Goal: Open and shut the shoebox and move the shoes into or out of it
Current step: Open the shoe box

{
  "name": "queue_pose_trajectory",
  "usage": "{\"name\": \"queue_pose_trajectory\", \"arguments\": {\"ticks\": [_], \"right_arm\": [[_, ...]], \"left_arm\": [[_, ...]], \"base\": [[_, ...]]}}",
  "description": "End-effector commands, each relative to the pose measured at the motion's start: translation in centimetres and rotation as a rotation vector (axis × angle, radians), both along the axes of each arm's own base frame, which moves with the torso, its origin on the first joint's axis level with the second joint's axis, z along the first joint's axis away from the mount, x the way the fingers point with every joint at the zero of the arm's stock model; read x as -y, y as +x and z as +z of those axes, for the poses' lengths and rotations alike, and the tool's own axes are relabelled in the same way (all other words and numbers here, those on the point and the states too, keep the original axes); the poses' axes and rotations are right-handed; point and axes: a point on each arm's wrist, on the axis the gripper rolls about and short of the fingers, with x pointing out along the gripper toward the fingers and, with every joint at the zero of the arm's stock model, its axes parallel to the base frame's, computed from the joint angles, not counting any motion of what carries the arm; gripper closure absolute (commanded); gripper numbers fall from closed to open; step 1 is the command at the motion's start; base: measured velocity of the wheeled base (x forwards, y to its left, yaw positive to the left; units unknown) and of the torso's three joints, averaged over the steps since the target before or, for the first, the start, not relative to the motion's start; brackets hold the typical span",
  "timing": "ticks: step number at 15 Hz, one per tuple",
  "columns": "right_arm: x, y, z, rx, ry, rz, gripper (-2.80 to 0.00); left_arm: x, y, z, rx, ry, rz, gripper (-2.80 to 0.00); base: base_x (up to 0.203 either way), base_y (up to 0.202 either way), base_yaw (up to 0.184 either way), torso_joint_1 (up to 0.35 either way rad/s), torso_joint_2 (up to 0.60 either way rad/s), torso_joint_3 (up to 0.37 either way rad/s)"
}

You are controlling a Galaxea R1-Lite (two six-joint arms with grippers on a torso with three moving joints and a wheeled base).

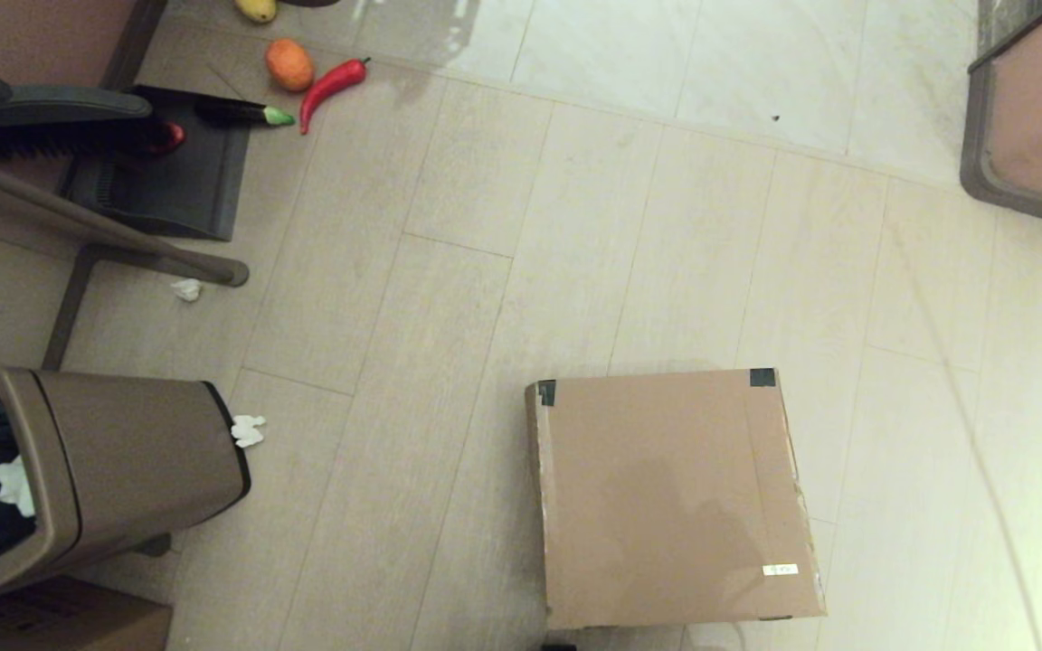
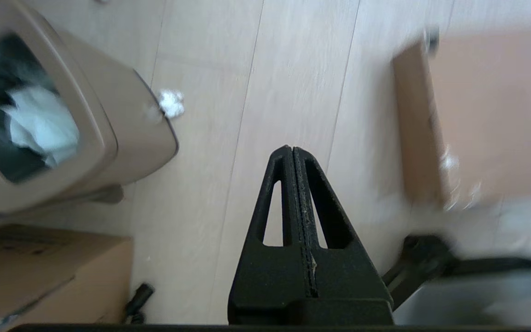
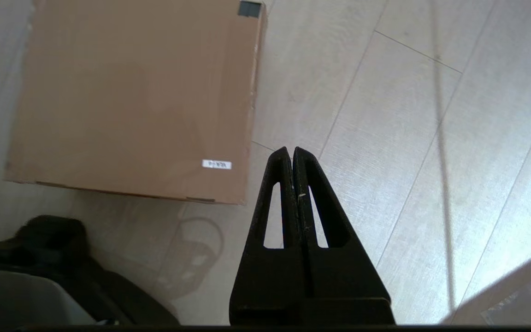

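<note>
Two grippers, both pressed shut and empty, both held above the floor, neither touching anything. Left gripper [image 2: 292, 150] hangs over bare tiles between the bin [image 2: 122, 138] and the shoebox [image 2: 491, 120]. Right gripper [image 3: 292, 151] hangs just off the shoebox's right side, near the corner with the white label [image 3: 216, 164].

Shoebox [image 1: 675, 497] sits on the floor straight ahead of the robot, lid flat and closed, dark tape patches [image 1: 762, 377] at the two far corners. Shoes not visible in any view; likely inside, though that is a guess.

Step in hand, as I judge it: opening the lid. The tape at the far corners suggests the hinge is along the far edge, so the lift belongs at the near edge. Fingers must part first, then catch the lid lip low and swing it up and back in an arc rather than pulling straight up, or the whole light box may lift or skid.

Views differ. Head view shows neither arm, but takes in the box and the clutter: broom [image 1: 51, 122], dustpan [image 1: 168, 172], pepper [image 1: 333, 83], paper scraps [image 1: 248, 430]. Right wrist shows the near edge and seam plainly. Left wrist and head view both show a second carton [image 2: 39, 272] beside the bin; the wrist's box view is smeared.
</note>
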Motion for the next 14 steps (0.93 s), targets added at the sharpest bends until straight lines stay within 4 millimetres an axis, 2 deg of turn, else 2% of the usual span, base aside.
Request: {"name": "queue_pose_trajectory", "arguments": {"ticks": [1, 2, 4, 7, 10, 12, 14], "right_arm": [[0.0, 1.1, 2.7, -0.076, 0.021, -0.012, 0.0], [0.0, 2.6, 4.7, -0.155, 0.056, -0.037, 0.0], [0.1, 7.5, 7.5, -0.357, 0.135, -0.098, 0.0], [0.3, 16.5, 8.7, -0.613, 0.232, -0.182, 0.0], [0.4, 24.5, 8.1, -0.746, 0.344, -0.14, 0.0], [0.6, 28.4, 6.2, -0.795, 0.405, -0.08, 0.0], [1.2, 32.4, 3.5, -0.759, 0.433, -0.053, 0.0]], "left_arm": [[0.0, 3.4, 6.5, -0.115, -0.061, -0.001, 0.0], [0.0, 5.8, 8.3, -0.19, -0.101, 0.0, 0.0], [0.1, 11.4, 9.4, -0.37, -0.169, -0.01, 0.0], [0.2, 19.2, 6.9, -0.624, -0.28, -0.09, 0.0], [0.5, 24.4, 2.8, -0.831, -0.377, -0.184, 0.0], [0.9, 26.9, 0.1, -0.927, -0.404, -0.216, 0.0], [1.6, 29.6, -2.6, -0.958, -0.403, -0.246, 0.0]], "base": [[0.0, 0.0, 0.0, 0.0, 0.0, 0.0], [0.0, 0.0, 0.0, 0.0, 0.0, 0.0], [0.0, 0.0, 0.0, 0.0, 0.0, 0.0], [0.0, 0.0, 0.0, 0.0, 0.0, 0.0], [0.0, 0.0, 0.0, 0.0, 0.0, 0.0], [0.0, 0.0, 0.0, 0.0, 0.0, 0.0], [0.0, 0.0, 0.0, 0.0, 0.0, 0.0]]}}
